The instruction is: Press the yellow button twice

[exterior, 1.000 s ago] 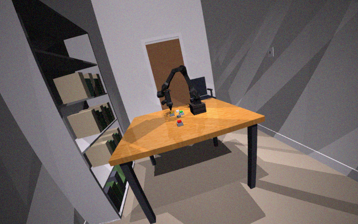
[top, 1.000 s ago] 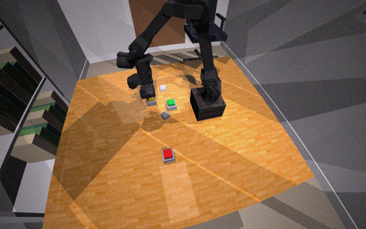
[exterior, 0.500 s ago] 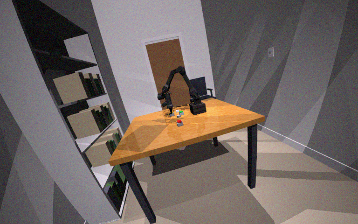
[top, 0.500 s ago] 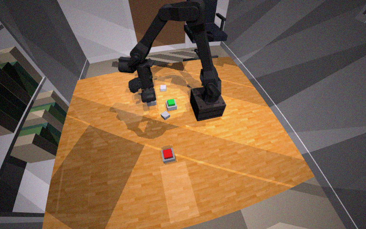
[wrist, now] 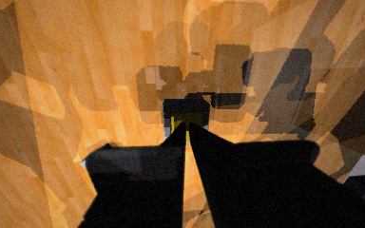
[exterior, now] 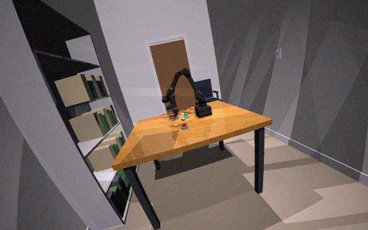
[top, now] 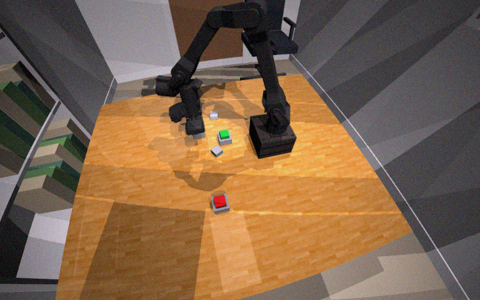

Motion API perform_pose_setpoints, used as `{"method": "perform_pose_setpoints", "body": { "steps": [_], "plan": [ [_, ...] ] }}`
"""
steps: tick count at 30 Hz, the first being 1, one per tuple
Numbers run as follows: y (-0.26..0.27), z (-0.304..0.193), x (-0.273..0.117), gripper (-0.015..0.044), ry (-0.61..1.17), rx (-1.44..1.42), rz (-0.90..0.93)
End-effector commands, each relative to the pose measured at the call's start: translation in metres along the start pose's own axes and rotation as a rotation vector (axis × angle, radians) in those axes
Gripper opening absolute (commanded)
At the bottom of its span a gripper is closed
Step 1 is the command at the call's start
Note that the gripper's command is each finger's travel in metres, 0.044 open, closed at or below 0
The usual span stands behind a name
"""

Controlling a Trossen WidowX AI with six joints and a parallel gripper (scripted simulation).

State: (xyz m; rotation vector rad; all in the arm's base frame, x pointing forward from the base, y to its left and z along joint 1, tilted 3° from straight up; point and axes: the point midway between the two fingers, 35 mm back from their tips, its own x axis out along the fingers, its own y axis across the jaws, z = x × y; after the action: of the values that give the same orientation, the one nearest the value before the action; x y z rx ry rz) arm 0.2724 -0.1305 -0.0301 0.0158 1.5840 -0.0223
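The yellow button shows in the wrist view as a partly shadowed yellow cap on a grey base. In the top view only its grey base shows, as the gripper hides the cap. In the exterior view the base is small below the gripper. My gripper is shut and empty, pointing down, its fingertips over the yellow cap. They are at or very close to the cap; I cannot tell if they touch it or how far it is pressed.
The green button stands right of the yellow one, between a white block behind and a grey block in front. The red button stands further forward. The arm's base is at the right.
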Motion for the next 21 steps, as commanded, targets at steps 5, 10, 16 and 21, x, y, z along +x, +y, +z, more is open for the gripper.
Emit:
{"method": "perform_pose_setpoints", "body": {
  "steps": [5,10,16,21],
  "plan": [
    [0.0,0.0,-0.003,0.002,0.0,0.0,0.0],
    [0.0,-0.001,-0.034,0.002,0.006,-0.004,-0.004],
    [0.035,0.015,-0.041,0.0125,0.001,-0.004,-0.001],
    [0.11,0.033,-0.056,0.0256,-0.004,-0.004,0.006]
  ]
}}
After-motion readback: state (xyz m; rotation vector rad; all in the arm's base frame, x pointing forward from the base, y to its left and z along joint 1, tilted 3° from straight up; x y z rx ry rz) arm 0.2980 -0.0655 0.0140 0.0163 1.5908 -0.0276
